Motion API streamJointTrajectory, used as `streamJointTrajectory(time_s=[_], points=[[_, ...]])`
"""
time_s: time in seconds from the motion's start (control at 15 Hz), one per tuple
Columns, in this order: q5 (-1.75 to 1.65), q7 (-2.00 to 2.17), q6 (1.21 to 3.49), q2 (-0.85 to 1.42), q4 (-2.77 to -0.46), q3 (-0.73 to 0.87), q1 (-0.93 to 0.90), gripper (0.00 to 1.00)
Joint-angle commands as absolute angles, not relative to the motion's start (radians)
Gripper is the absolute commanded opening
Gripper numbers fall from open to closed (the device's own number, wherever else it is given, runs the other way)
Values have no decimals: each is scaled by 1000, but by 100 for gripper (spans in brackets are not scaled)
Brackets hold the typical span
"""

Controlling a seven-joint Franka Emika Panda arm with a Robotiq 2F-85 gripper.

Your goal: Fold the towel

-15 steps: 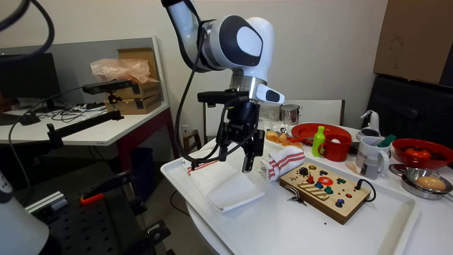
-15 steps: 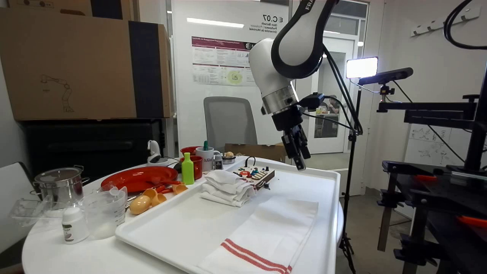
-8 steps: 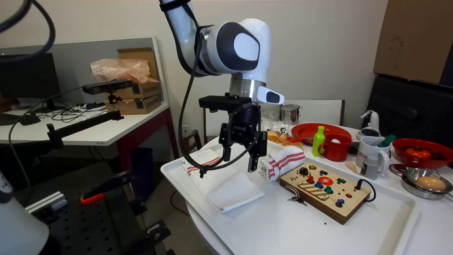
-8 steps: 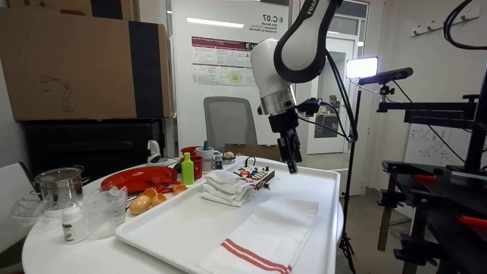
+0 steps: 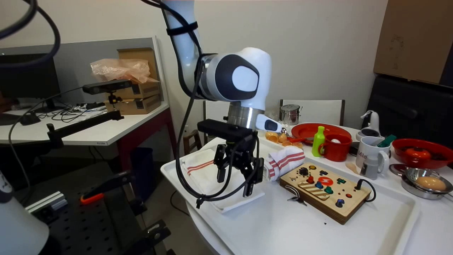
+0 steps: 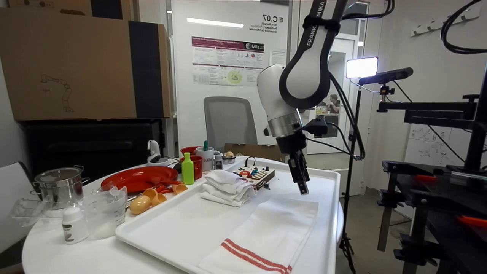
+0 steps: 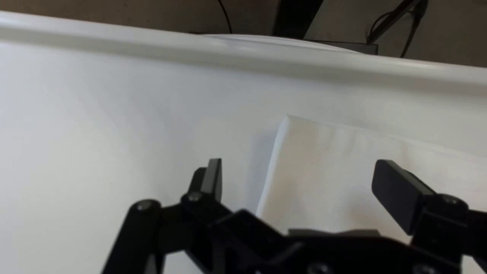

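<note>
A white towel with red stripes lies flat, in a long folded strip, on the white tray; it shows in both exterior views and in the wrist view. My gripper is open and empty above the towel's plain end, away from the stripes. In an exterior view the gripper hangs tilted above that end, apart from the cloth. In the wrist view the open fingers straddle the towel's end edge: one is over bare tray, the other over cloth. The arm and its cable hide part of the towel.
The tray has a raised rim. A second, bundled striped towel and a wooden board with knobs lie on it. Beyond the rim stand a green bottle, a red mug and a red plate.
My gripper has come down closer to the plain end of the flat towel, after a small sideways shift. It stays open. The towels and other objects have not moved.
</note>
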State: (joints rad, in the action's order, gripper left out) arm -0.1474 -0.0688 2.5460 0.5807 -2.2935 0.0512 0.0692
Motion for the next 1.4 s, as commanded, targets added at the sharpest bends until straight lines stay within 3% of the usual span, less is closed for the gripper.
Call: streamJointTrajectory(time_s=[0.0,1.33], points=[[-94,-132,2565,632,-2254,23,118,100],[-52,-151,2539,773,-2095,10,132,100]])
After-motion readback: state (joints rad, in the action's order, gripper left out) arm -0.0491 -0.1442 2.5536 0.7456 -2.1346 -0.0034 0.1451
